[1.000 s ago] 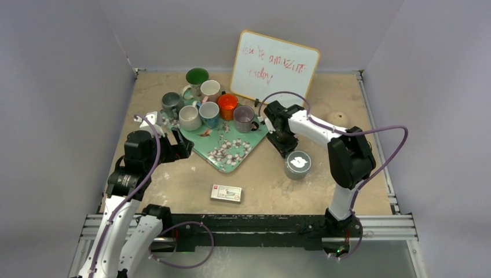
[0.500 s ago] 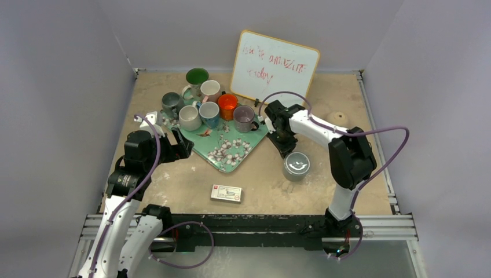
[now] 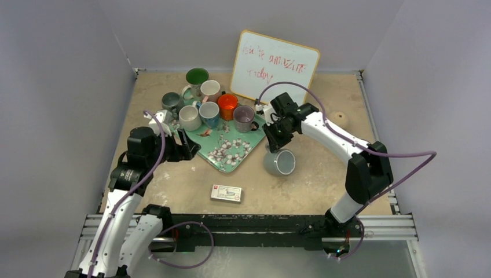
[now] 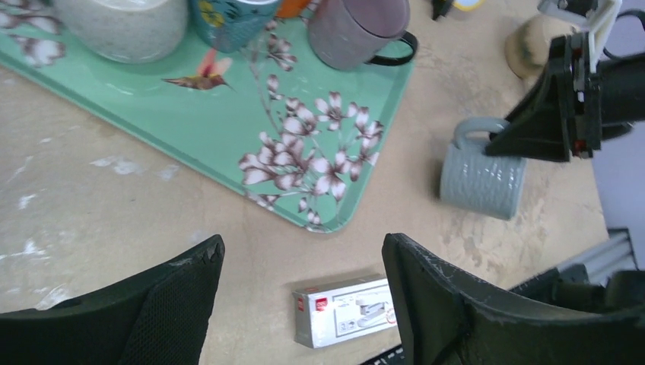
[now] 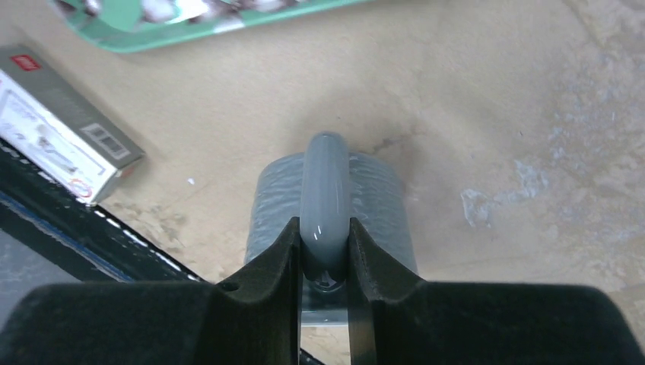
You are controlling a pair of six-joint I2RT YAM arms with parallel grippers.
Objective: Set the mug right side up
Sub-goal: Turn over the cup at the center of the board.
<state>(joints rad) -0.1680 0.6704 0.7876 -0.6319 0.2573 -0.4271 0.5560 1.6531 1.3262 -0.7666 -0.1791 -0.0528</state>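
Right jaws are clenched on the handle (image 5: 325, 182) of the grey mug (image 3: 279, 162), which is tipped on its side (mouth turned away from the tray) just beside the right corner of the green floral tray (image 3: 231, 152). Left jaws stand released, grasping nothing, at the tray's left edge; a small box (image 3: 226, 193) lies near the tray's front corner

I am working in a robotics lab test cell: plain grey partition walls (image 3: 52, 87) box in a scuffed tan tabletop (image 3: 312, 185), an aluminium rail (image 3: 388, 223) runs along its near edge, and a hand-scribbled whiteboard (image 3: 275, 66) leans behind a floral tray (image 3: 231, 153) of assorted mugs (image 3: 190, 117).
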